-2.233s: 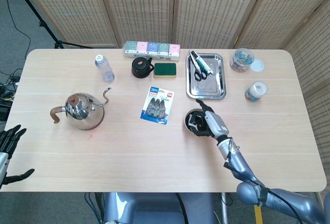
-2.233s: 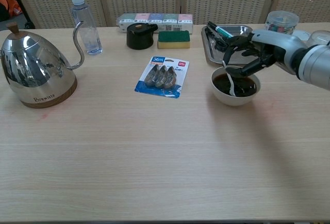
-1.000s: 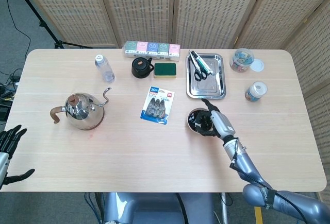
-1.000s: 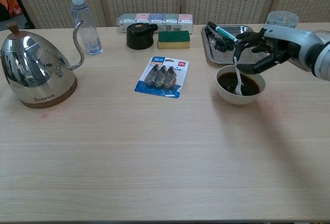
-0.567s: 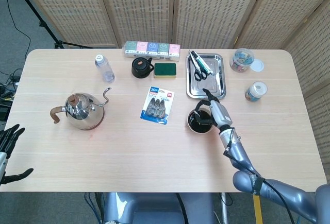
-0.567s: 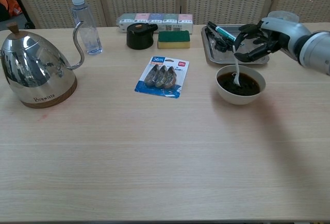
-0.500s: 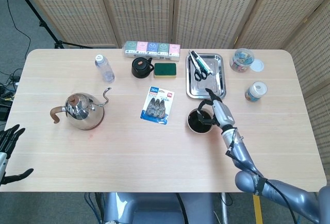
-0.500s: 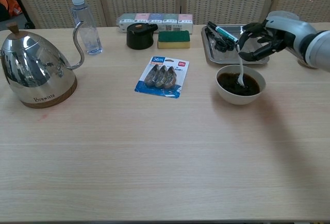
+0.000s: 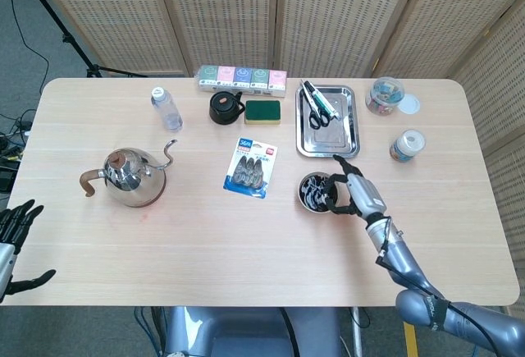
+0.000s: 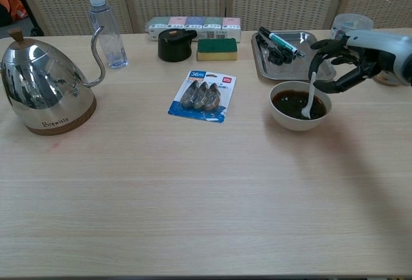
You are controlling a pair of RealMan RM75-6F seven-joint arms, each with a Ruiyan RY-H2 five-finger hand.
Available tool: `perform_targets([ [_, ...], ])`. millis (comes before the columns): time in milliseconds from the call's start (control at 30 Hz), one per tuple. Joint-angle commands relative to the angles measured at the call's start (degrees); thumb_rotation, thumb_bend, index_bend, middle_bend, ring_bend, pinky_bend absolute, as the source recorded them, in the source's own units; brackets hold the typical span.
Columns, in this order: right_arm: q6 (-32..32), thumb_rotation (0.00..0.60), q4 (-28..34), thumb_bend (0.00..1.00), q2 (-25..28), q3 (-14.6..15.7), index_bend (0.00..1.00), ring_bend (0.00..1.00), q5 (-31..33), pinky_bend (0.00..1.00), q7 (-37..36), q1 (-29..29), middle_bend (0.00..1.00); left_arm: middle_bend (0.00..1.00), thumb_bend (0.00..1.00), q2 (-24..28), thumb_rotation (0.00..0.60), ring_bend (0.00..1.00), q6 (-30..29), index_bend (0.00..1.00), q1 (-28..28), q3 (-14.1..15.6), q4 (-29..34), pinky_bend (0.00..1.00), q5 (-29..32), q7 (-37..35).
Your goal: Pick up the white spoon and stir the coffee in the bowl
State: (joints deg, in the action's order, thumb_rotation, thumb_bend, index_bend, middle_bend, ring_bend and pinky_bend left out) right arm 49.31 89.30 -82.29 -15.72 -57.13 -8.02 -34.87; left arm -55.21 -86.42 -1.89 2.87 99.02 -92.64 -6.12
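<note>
White spoon [image 10: 310, 97] stands tilted in the bowl [image 10: 299, 106], tip in the coffee [image 10: 291, 102] at about 3 o'clock, right hand [image 10: 344, 64] grasping its handle from the right side. Left hand [image 9: 16, 238] released, fingers apart, off the tabletop [image 10: 193, 183] at 8 o'clock.

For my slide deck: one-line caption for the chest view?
Right robot hand holds the white spoon in the bowl of coffee, beside a metal tray.

From the head view, the right hand [image 9: 357, 193] covers the bowl's [image 9: 312, 193] three o'clock rim and the white spoon's handle. The left hand [image 9: 15, 238] is cut off at the nine o'clock edge. The spoon's [image 10: 309, 100] tip sits sunk in dark coffee [image 10: 293, 103].
</note>
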Motion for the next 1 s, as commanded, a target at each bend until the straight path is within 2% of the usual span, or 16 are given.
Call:
perform_targets([
  [33,-0.1,0.6,0.0,0.57,-1.0,-0.4,0.6,0.0,0.4,0.0,-0.1,-0.5,0.0,0.0,0.0,0.0,0.6,0.0,-0.1,0.0,0.0,0.0,0.0,0.0,0.0,0.0],
  [467,0.3,0.6,-8.5,0.57,-7.2,-4.3,0.6,0.0,5.9,0.0,0.3,-4.1,0.0,0.0,0.0,0.5,0.6,0.0,-0.4,0.0,0.1,-0.2,-0.4,0.0,0.2,-1.7],
  [733,1.4,0.6,-7.5,0.57,-4.6,-3.8,0.6,0.0,5.4,0.0,0.7,-2.6,0.0,0.0,0.0,0.6,0.6,0.0,-0.4,0.0,0.1,0.0,-0.5,0.0,-0.1,-1.9],
  [1000,1.6,0.6,-2.9,0.57,0.5,-1.0,0.6,0.0,3.0,0.0,2.9,-0.5,0.0,0.0,0.0,0.4,0.6,0.0,-0.4,0.0,0.1,0.0,-0.3,0.0,-0.2,-1.4],
])
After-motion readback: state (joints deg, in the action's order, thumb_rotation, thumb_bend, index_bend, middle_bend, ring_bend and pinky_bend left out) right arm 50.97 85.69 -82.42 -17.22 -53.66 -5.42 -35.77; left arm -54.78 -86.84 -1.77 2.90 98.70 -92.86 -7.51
